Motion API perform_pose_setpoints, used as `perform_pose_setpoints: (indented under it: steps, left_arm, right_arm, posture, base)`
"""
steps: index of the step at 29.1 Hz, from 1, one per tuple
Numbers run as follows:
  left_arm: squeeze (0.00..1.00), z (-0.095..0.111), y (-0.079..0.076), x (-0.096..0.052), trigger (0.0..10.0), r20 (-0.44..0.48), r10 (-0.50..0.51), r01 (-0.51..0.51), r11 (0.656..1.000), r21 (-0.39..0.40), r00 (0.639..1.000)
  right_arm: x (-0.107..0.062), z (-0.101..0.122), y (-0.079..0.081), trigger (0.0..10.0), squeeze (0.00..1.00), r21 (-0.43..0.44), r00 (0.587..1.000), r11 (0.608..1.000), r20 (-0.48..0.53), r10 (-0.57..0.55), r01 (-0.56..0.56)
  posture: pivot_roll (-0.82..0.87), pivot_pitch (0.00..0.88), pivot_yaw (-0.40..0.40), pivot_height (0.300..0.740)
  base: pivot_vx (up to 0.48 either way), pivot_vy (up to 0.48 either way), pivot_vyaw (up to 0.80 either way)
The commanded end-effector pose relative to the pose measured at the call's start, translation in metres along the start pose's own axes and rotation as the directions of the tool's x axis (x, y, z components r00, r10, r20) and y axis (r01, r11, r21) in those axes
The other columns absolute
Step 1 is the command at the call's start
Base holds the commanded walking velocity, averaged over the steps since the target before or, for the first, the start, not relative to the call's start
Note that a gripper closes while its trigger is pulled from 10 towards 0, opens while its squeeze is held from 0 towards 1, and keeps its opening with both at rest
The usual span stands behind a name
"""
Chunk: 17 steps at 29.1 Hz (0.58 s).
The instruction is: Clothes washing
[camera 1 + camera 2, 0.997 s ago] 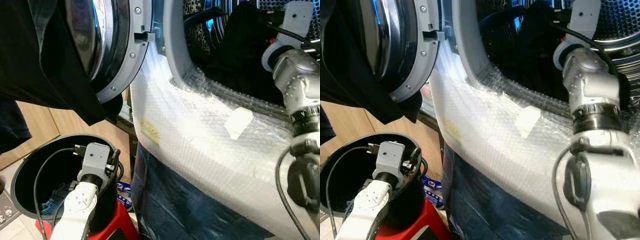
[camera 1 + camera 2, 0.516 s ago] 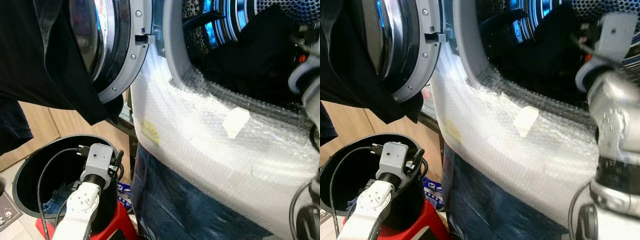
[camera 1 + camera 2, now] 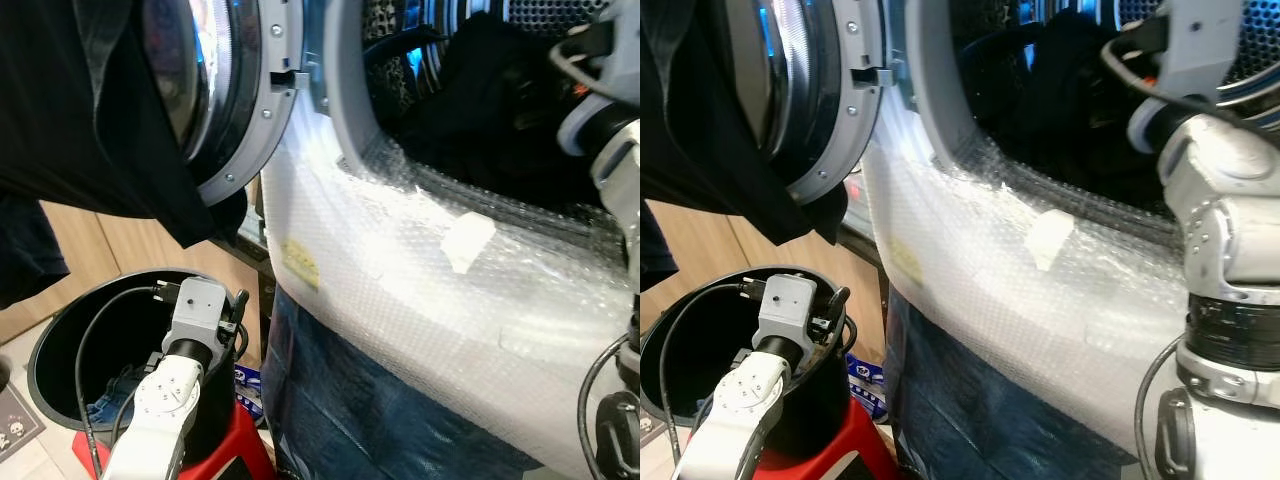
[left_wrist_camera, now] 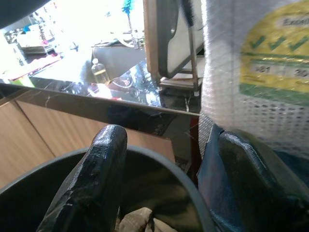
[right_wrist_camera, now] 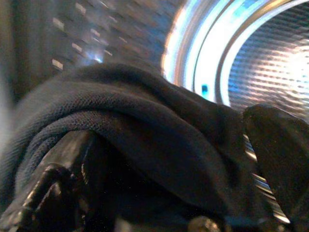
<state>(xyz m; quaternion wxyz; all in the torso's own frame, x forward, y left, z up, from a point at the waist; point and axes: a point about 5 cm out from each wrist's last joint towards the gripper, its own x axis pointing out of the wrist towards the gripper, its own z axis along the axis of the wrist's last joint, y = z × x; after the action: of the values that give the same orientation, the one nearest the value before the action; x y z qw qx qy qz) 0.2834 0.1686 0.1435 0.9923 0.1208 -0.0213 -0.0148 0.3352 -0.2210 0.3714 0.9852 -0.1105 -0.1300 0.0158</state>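
Dark garment (image 5: 145, 140) now seemingly drapes right claw (image 5: 159, 193).

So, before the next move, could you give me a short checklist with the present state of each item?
1. Washer door open: ok.
2. Right gripper inside the drum: ok.
3. Dark garment between the right gripper's fingers: ok.
4. Garment released into the drum: not ok, it lies draped over the gripper.
5. Left gripper open above the black bin: ok.
6. Clothes left in the bin: ok, some fabric shows.

Drum mouth (image 3: 470, 120) crowded by dark garments (image 3: 480, 110), open door (image 3: 235, 90) flanking bin (image 3: 60, 340)
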Motion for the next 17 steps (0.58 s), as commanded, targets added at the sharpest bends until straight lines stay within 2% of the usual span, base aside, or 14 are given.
perform_pose_setpoints:
  steps: [1,3,6,10,13,17]
  left_arm:
    - [0.00,0.000,0.000,-0.001,10.0,-0.005,0.006,-0.006,1.000,0.004,1.000]
    - [0.00,0.000,-0.002,-0.001,10.0,-0.003,-0.001,0.001,1.000,0.001,1.000]
    - [0.00,0.003,-0.004,0.000,10.0,0.005,-0.015,0.015,1.000,0.003,1.000]
    - [0.00,0.003,-0.005,0.002,10.0,0.006,-0.018,0.018,1.000,0.002,1.000]
    - [0.00,0.002,-0.006,0.002,10.0,0.006,-0.021,0.021,1.000,0.002,1.000]
    - [0.00,0.001,-0.011,0.004,10.0,0.000,-0.050,0.050,0.999,-0.001,0.999]
  right_arm:
    - [-0.005,-0.014,-0.018,10.0,0.00,-0.103,0.989,0.989,-0.090,-0.113,0.104]
    - [-0.006,-0.017,-0.027,10.0,0.00,-0.131,0.982,0.980,-0.098,-0.160,0.147]
    - [-0.010,-0.014,-0.035,10.0,0.00,-0.118,0.976,0.976,-0.090,-0.196,0.185]
    - [-0.024,-0.009,-0.045,10.0,0.00,-0.200,0.974,0.963,-0.100,-0.203,0.180]
    - [-0.027,-0.008,-0.047,10.0,0.00,-0.214,0.972,0.960,-0.105,-0.208,0.182]
    - [-0.045,-0.007,-0.052,10.0,0.00,-0.151,0.980,0.981,-0.132,-0.145,0.125]
  posture:
    - [0.06,0.004,-0.096,0.740]
    - [0.06,0.000,-0.097,0.740]
    - [0.06,0.000,-0.097,0.740]
    - [0.05,0.000,-0.094,0.740]
    - [0.04,0.000,-0.091,0.740]
    - [0.01,0.005,-0.086,0.740]
  base:
    - [0.000,0.000,0.00]
    - [0.000,0.000,0.00]
    - [0.000,0.000,0.00]
    - [0.000,0.000,0.00]
    - [0.000,0.000,0.00]
    - [0.000,0.000,0.00]
